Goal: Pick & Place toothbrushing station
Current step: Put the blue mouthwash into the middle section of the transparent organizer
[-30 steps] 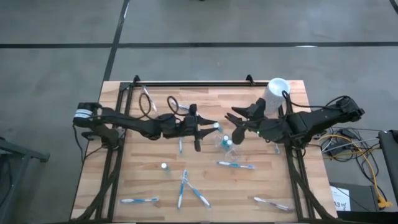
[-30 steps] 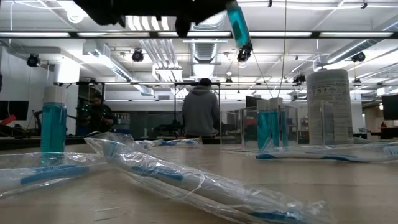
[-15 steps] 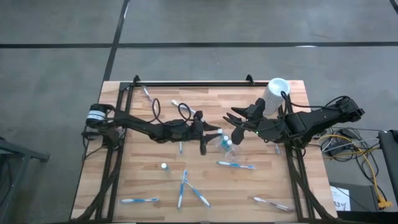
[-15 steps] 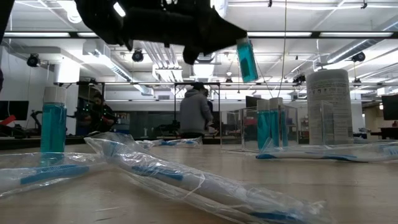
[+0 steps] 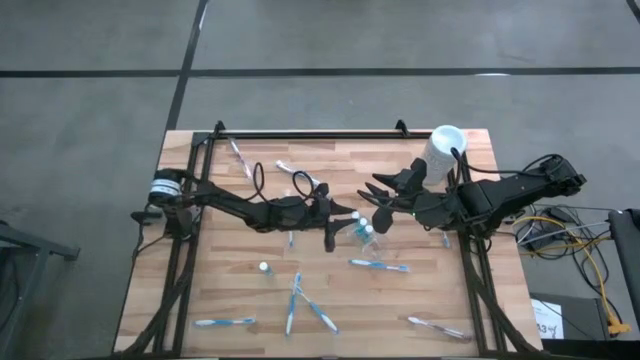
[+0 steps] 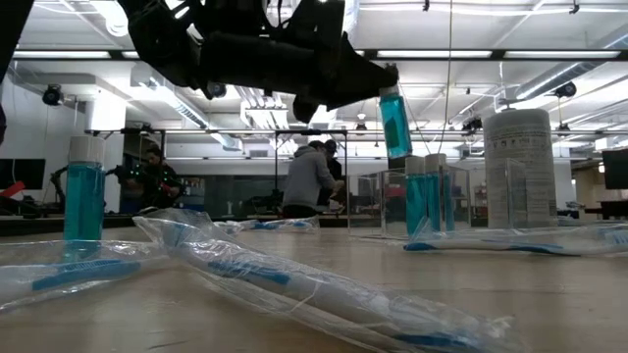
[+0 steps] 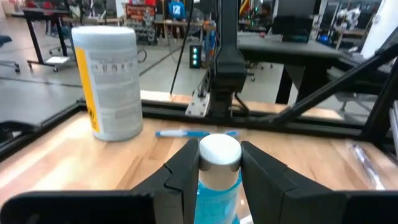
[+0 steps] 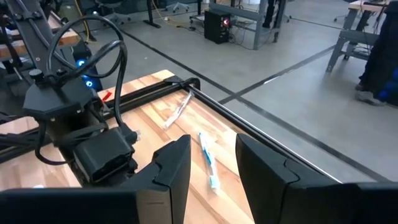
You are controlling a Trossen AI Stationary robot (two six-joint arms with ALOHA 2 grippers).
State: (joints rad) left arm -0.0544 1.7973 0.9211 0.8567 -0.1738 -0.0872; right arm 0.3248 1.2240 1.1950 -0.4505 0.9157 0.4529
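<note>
Clamping a small blue white-capped tube [image 7: 218, 171] between its fingers, the left gripper [image 5: 338, 217] holds it above the bench [image 5: 230, 290], near the clear box [image 5: 362, 232]. Beside the box, the right gripper [image 5: 378, 200] hangs parted and empty.

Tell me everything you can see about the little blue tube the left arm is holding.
The blue tube is a small clear tube of blue liquid with a round white cap. The left tool holds it by the cap, a finger on each side. It hangs in the air, slightly tilted, above the clear plastic box near the table's middle.
</note>
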